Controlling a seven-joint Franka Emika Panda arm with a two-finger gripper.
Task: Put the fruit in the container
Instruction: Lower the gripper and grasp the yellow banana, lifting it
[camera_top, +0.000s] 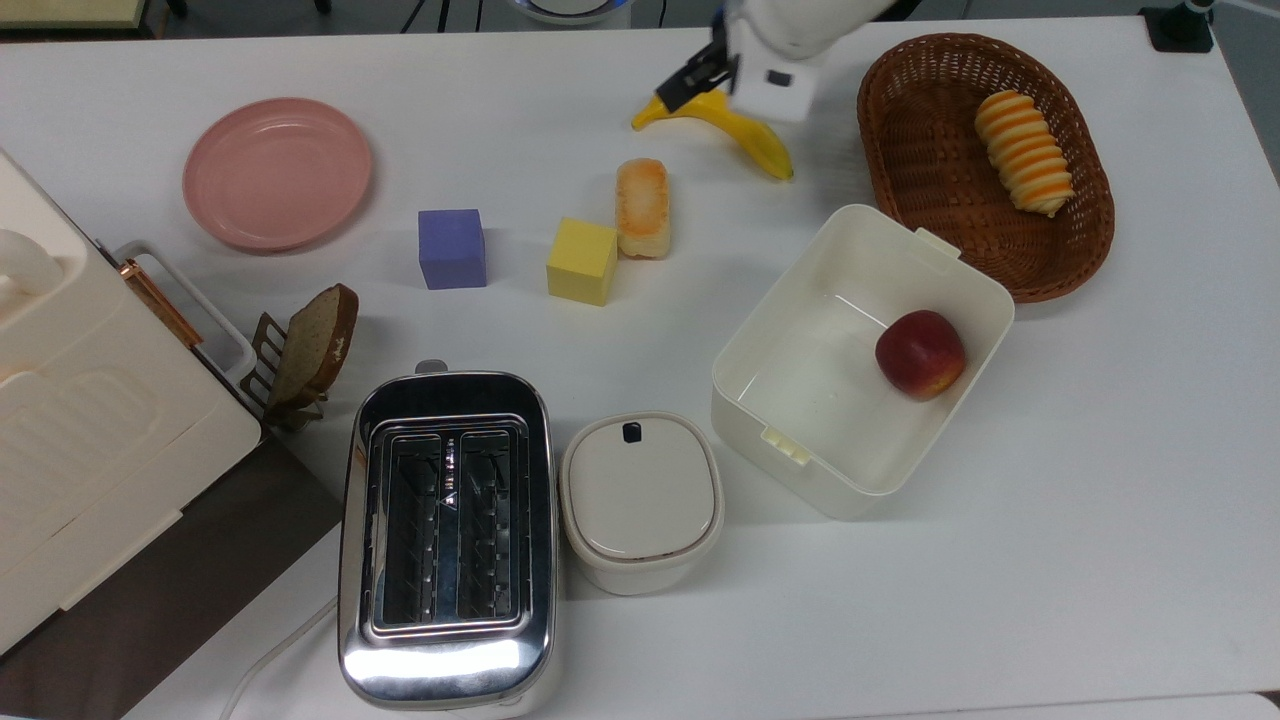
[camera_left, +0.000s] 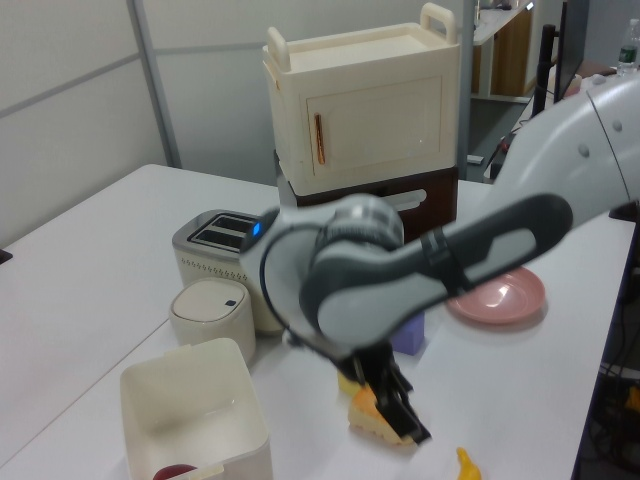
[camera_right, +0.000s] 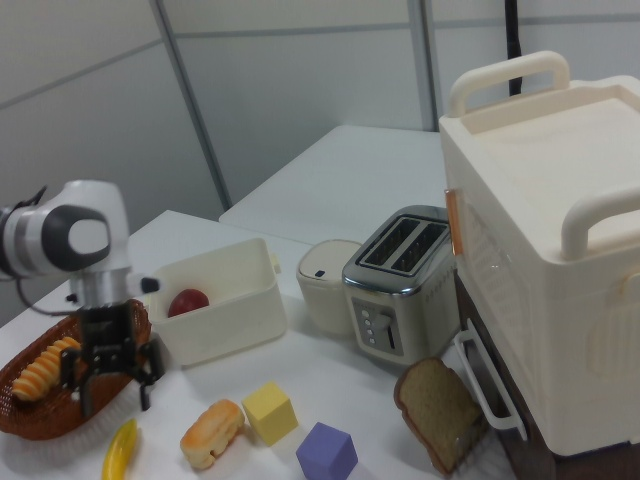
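Yellow banana (camera_top: 752, 135) is lying on the white table (camera_top: 1050, 560), well apart from the cream bin (camera_top: 800, 452), which just has a red apple (camera_top: 919, 354) in it. My end effector (camera_right: 112, 397) hangs right above the banana with its fingers (camera_right: 85, 394) spread, nothing between them. Wicker basket (camera_top: 915, 160) sits beside it all.

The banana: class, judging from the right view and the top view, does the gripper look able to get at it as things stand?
Probably yes. The gripper hangs open just above the banana, which lies alone on the table with nothing between them.
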